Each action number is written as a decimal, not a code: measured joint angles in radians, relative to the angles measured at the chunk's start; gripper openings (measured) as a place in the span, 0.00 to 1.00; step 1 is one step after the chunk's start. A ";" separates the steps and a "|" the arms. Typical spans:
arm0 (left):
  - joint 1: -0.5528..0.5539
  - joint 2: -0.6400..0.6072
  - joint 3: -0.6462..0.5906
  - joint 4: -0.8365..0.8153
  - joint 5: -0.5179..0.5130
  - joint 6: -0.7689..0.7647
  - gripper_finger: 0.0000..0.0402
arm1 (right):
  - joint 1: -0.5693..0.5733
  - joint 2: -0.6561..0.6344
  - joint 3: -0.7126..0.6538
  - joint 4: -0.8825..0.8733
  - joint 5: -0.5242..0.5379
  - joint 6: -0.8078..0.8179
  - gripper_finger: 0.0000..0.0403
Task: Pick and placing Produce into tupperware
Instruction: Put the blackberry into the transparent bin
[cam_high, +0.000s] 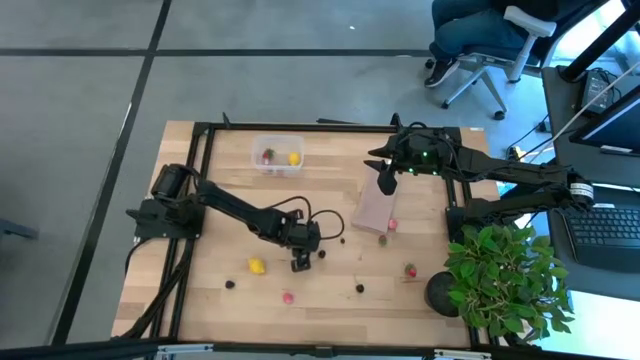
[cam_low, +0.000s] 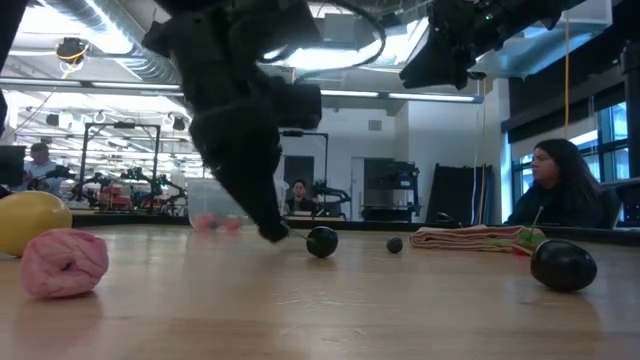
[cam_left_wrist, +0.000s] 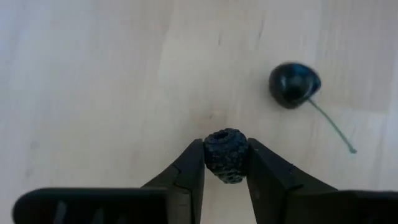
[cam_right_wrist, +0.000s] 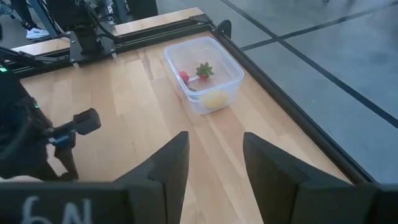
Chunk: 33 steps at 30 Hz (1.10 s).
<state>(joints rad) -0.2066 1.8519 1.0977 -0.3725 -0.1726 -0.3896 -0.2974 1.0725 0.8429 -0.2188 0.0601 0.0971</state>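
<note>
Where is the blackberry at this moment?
Between the left gripper's fingers, the blackberry sits on the table's middle, beside a stemmed dark cherry.

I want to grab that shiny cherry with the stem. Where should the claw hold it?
Grip the cherry across its round body, coming straight down from above. Its thin stem lies flat on the table, too slim to pinch. The left claw is already pinching the bumpy blackberry that same way.

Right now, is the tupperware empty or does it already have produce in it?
Not empty. The clear tupperware holds a red strawberry with a green top and a yellow lemon-like piece; it has no lid on.
</note>
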 joint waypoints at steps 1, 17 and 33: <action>0.007 -0.021 0.000 -0.014 0.000 0.000 0.21 | 0.000 0.000 0.000 -0.003 0.000 0.000 0.38; 0.391 -0.557 0.003 -0.365 -0.230 -0.160 0.21 | 0.000 0.000 0.000 -0.012 0.000 0.003 0.38; 0.744 -0.318 0.003 -0.286 -0.011 -0.052 0.23 | 0.000 0.000 0.000 -0.002 0.000 0.000 0.38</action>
<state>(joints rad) 0.5371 1.5338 1.1004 -0.6587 -0.1837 -0.4420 -0.2970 1.0721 0.8429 -0.2207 0.0601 0.0971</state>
